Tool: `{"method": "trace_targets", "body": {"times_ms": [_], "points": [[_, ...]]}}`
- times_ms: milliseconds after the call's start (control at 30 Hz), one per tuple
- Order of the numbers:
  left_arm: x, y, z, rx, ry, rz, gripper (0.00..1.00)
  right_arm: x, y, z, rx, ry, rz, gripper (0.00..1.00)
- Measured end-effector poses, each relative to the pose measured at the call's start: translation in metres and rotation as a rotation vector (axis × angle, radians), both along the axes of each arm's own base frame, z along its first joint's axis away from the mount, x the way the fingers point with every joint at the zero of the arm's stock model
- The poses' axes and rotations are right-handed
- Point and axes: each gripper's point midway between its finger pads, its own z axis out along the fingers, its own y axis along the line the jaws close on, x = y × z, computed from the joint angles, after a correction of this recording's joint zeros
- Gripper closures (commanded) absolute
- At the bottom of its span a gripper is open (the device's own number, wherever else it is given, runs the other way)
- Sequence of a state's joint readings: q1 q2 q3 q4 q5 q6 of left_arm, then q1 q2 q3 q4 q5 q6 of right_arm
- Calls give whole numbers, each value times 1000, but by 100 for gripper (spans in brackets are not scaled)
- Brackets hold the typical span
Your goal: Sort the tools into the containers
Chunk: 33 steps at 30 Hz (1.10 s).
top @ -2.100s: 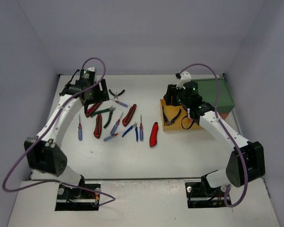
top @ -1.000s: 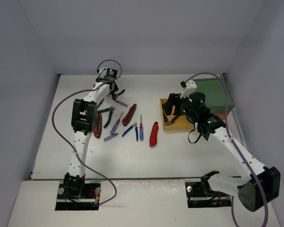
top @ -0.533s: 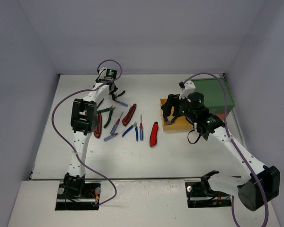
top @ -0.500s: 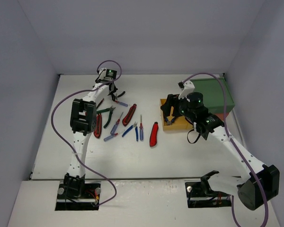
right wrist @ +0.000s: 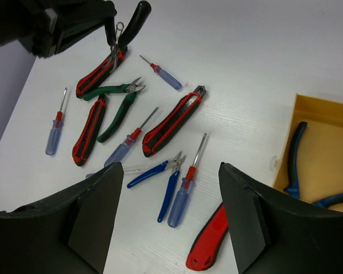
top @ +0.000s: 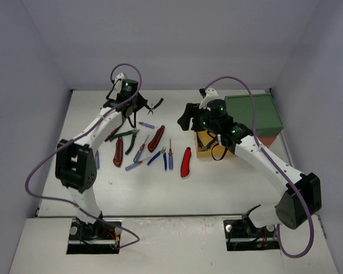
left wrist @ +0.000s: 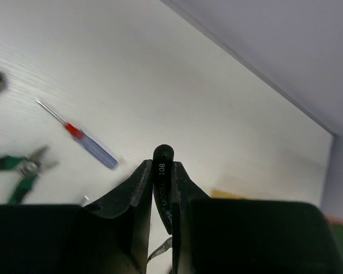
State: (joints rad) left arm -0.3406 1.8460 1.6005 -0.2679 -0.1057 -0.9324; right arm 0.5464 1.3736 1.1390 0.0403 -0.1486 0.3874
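Note:
My left gripper (top: pixel 143 104) is shut on a black-handled pliers (top: pixel 155 104), held above the table's far part; its wrist view shows the black handle (left wrist: pixel 163 171) pinched between the jaws. My right gripper (top: pixel 187 119) is open and empty, hovering over the tools (right wrist: pixel 170 171). Below it lie blue pliers (right wrist: pixel 160 171), a blue-red screwdriver (right wrist: pixel 186 188), a red utility knife (right wrist: pixel 208 242), a red-black knife (right wrist: pixel 174 123) and green pliers (right wrist: pixel 117 105). The yellow drawer (right wrist: pixel 326 142) is pulled out with blue-handled pliers (right wrist: pixel 294 154) in it.
The stacked unit with its green top (top: pixel 254 111) stands at the far right, the yellow drawer (top: pixel 206 151) sticking out to its left. More knives and screwdrivers lie at the left (top: pixel 118 151). Grey walls close in the table on three sides.

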Motion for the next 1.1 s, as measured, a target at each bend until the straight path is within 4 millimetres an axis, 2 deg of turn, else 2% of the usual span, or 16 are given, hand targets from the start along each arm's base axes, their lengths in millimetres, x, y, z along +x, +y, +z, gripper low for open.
{"method": "trace_targets", "body": {"times_ms": [100,267,433,900,1100], "points": [[-29,-30,30,-62,-51,-68,100,4,12,4,30,7,1,36],[-58,-55,49,-106,-77,-136,100,3,25,10,73,9,9,36],[-70,-58,43,-111,-63,-147,100,2,33,17,105,-2,14,37],[-88,-74,28,-148,-26,-193,100,6,39,28,161,-25,8,42],[-87,-78,31,-169,-41,-202,100,10,42,22,166,-10,1,47]]}}
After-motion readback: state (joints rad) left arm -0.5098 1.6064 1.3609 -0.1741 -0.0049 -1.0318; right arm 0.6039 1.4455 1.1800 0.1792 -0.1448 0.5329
